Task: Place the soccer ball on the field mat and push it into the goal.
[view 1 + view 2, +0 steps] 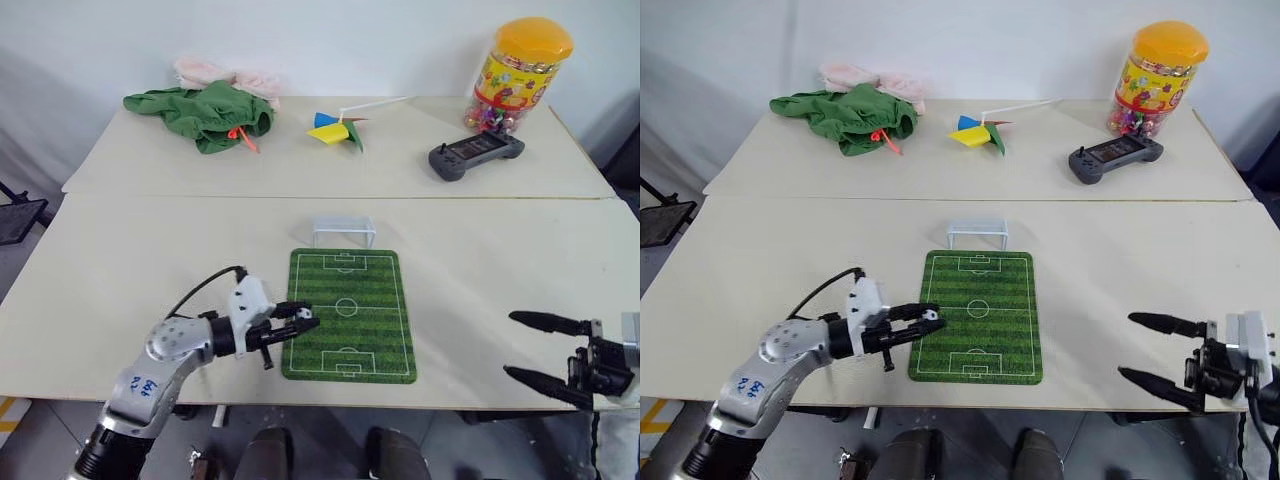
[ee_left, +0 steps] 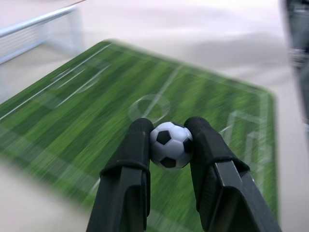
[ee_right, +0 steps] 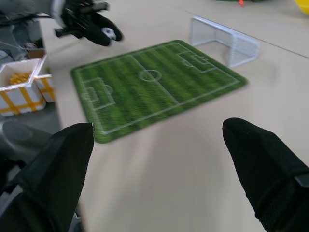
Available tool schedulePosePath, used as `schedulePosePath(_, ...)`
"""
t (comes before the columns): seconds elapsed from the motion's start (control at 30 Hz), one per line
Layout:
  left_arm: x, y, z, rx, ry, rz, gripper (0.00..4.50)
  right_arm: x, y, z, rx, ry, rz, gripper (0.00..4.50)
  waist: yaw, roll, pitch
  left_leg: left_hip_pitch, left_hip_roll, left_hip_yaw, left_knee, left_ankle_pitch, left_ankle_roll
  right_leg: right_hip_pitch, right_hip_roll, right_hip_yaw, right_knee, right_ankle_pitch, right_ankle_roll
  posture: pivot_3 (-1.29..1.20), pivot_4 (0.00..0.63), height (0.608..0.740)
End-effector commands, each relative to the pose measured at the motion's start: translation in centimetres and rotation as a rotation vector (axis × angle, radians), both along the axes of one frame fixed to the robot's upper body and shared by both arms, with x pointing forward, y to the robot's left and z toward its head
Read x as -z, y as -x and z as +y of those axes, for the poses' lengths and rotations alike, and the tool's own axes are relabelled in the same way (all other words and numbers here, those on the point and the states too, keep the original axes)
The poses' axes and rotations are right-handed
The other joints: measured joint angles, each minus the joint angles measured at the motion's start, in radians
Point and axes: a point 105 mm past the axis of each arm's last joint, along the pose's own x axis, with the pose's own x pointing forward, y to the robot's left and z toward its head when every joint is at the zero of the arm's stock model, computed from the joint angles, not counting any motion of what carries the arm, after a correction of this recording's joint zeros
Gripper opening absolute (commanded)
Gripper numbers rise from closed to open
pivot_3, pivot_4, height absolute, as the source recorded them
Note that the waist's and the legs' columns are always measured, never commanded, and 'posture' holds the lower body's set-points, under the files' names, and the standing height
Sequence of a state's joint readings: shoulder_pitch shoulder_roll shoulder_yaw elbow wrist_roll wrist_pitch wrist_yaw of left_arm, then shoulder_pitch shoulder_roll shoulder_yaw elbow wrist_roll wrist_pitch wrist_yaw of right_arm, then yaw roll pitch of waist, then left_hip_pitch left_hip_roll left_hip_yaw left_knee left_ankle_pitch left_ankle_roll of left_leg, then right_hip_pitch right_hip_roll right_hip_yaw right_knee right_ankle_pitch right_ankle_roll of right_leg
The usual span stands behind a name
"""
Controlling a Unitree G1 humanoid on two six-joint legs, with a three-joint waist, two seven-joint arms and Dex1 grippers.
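Pinching the tiny white soccer ball with black patches (image 2: 170, 144), left gripper (image 1: 303, 320) has both fingers clamped on it, hovering at the left edge of the flat green striped field mat (image 1: 350, 315) on the beige worktop (image 1: 480, 250). Small translucent pale-blue goal frame (image 1: 343, 233) stands just beyond the mat's far end. Right gripper (image 1: 530, 348) sits near the worktop's front edge, well right of the mat, fingers wide apart, holding nothing
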State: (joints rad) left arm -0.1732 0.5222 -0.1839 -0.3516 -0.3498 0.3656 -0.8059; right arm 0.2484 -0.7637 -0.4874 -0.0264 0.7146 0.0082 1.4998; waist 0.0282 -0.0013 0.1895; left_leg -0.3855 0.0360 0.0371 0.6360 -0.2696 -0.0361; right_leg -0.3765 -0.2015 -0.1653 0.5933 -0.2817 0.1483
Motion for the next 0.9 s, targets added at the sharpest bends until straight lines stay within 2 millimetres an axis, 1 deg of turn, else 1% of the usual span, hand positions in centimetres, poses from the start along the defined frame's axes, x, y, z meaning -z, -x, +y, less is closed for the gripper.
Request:
schedulePosePath(0.03, -0.3, 1.0, -2.0, 0.106, -0.008, -0.041, 0.86, 0.2, 1.0, 0.8, -0.01, -0.007, -0.051, 4.5, -0.002, 0.0, 0.0, 0.0, 0.0, 0.0, 0.0, 0.0, 0.0, 0.0, 0.0, 0.001, 0.0, 0.0, 0.0, 0.0, 0.15, 0.74)
schedulePosePath(0.13, 0.2, 1.4, -2.9, 0.147, -0.022, -0.042, 0.86, 0.8, 1.5, 1.3, 0.018, -0.024, -0.07, 4.5, -0.002, 0.0, 0.0, 0.0, 0.0, 0.001, 0.0, 0.0, 0.0, 0.0, 0.0, 0.001, 0.0, 0.0, 0.0, 0.0, 0.15, 0.74)
schedulePosePath(0.2, 0.8, 1.6, -3.2, 0.173, -0.058, -0.047, 0.86, 0.9, 1.8, 1.1, 0.053, -0.035, -0.088, 4.5, -0.002, 0.0, 0.0, 0.0, 0.0, 0.001, 0.0, 0.0, 0.0, 0.0, 0.0, 0.002, 0.0, 0.0, 0.0, 0.0, 0.15, 0.74)
schedulePosePath(0.3, 1.1, 1.9, -3.1, 0.178, -0.074, -0.046, 0.86, -0.8, 1.8, 0.7, 0.084, -0.09, -0.122, 4.5, -0.001, 0.0, 0.0, 0.0, 0.0, 0.001, 0.0, -0.001, 0.001, 0.0, 0.0, 0.002, 0.0, 0.0, 0.0, 0.0, 0.15, 0.74)
schedulePosePath(0.4, 1.3, 2.0, -2.9, 0.179, -0.079, -0.04, 0.86, -3.0, 2.4, 1.2, 0.027, -0.118, -0.126, 4.5, -0.002, 0.001, 0.0, 0.0, 0.0, 0.001, 0.001, -0.001, 0.001, 0.0, 0.0, 0.002, 0.0, 0.0, 0.0, 0.0, 0.15, 0.74)
schedulePosePath(0.5, 1.5, 2.1, -3.2, 0.192, -0.08, -0.033, 0.86, -4.2, 2.6, 1.5, -0.006, -0.137, -0.124, 4.5, 0.0, 0.0, 0.001, 0.0, 0.0, 0.001, 0.001, -0.001, 0.001, 0.0, 0.0, 0.002, 0.0, 0.0, 0.0, 0.0, 0.15, 0.74)
schedulePosePath(0.63, 1.9, 2.0, -3.8, 0.198, -0.087, -0.037, 0.86, -4.3, 3.1, 1.8, -0.027, -0.152, -0.101, 4.5, 0.004, 0.0, 0.001, 0.0, 0.0, 0.001, 0.001, -0.001, 0.001, 0.0, 0.0, 0.002, -0.001, 0.0, 0.0, 0.0, 0.15, 0.74)
schedulePosePath(0.7, 2.0, 1.9, -3.8, 0.196, -0.089, -0.038, 0.86, -4.4, 3.1, 1.8, -0.005, -0.149, -0.119, 4.5, 0.008, 0.0, 0.001, 0.0, 0.0, 0.001, 0.001, -0.002, 0.002, 0.0, 0.0, 0.002, -0.001, 0.0, 0.0, 0.0, 0.15, 0.74)
schedulePosePath(0.9, 2.4, 2.1, -3.8, 0.201, -0.122, -0.053, 0.86, -3.7, 4.1, 1.6, 0.014, -0.139, -0.052, 4.5, 0.019, 0.0, 0.001, 0.0, 0.0, 0.001, 0.001, -0.002, 0.002, 0.0, 0.0, 0.002, -0.002, 0.0, 0.0, 0.0, 0.15, 0.74)
